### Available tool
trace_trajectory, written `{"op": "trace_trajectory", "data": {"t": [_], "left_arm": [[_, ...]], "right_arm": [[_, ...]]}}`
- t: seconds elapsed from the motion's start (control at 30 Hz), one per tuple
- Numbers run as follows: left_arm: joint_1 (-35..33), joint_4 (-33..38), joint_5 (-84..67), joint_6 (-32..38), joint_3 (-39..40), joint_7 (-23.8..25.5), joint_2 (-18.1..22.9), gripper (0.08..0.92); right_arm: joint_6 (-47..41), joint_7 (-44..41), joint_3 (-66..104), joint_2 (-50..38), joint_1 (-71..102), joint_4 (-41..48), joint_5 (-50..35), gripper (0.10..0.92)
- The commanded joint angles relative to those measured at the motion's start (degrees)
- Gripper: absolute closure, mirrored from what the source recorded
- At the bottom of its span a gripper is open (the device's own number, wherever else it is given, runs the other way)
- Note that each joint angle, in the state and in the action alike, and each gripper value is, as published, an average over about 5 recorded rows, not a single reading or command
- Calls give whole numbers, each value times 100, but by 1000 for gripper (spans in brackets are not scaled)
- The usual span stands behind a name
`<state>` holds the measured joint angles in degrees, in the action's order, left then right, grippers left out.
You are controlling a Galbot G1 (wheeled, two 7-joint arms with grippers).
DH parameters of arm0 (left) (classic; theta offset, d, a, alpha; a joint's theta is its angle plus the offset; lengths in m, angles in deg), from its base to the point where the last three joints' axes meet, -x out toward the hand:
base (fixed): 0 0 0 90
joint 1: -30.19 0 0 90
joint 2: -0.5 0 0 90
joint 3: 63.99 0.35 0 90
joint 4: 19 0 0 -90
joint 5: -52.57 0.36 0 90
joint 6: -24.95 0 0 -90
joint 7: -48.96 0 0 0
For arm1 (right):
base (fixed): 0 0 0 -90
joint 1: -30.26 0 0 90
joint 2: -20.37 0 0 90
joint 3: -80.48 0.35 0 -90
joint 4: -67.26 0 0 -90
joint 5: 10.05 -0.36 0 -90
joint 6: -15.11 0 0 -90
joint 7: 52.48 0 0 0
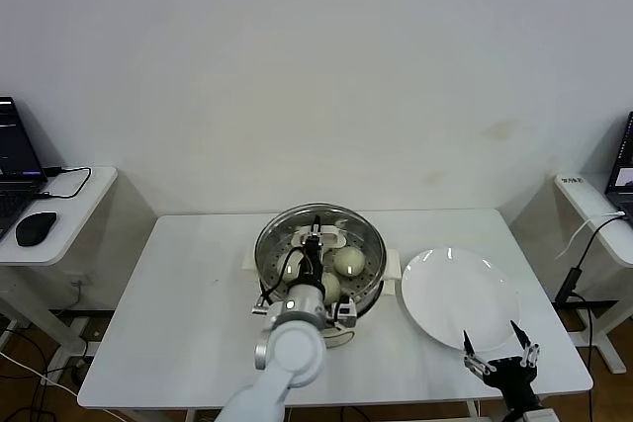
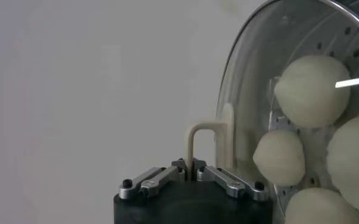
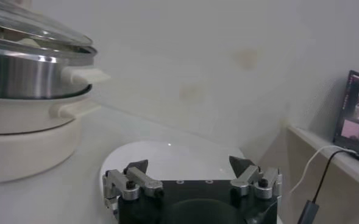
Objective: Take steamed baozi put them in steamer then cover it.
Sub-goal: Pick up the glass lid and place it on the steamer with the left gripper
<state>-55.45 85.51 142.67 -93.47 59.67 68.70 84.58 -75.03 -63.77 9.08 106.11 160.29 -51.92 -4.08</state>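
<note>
The steamer (image 1: pixel 265 262), a shiny steel pot on a cream base, stands mid-table. The glass cover (image 1: pixel 348 228) lies over its top. Through the glass I see the cream-white baozi (image 1: pixel 348 261) on the perforated tray. My left gripper (image 1: pixel 315 241) is above the pot's middle, shut on the cover's cream bar handle (image 2: pixel 199 141). In the left wrist view the gripper (image 2: pixel 193 171) pinches the handle's leg, and several baozi (image 2: pixel 310 91) show behind the cover (image 2: pixel 252 73). My right gripper (image 1: pixel 500 351) is open and empty at the table's front right.
An empty white plate (image 1: pixel 457 294) lies right of the steamer, just beyond the right gripper (image 3: pixel 190 165); it also shows in the right wrist view (image 3: pixel 179 155), with the steamer (image 3: pixel 27 73) beside it. Side desks with laptops (image 1: pixel 15 160) stand at both sides.
</note>
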Motion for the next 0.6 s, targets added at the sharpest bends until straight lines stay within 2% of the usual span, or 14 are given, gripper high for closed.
{"op": "trace_trajectory", "data": {"t": [0.03, 0.6], "left_arm": [[-32, -79, 53, 17, 24, -16, 89, 867], [-43, -224, -18, 50, -77, -75, 138, 867]], "right_arm": [[21, -7, -8, 1, 8, 10, 34, 203], [54, -33, 0, -41, 35, 39, 35, 203]]}}
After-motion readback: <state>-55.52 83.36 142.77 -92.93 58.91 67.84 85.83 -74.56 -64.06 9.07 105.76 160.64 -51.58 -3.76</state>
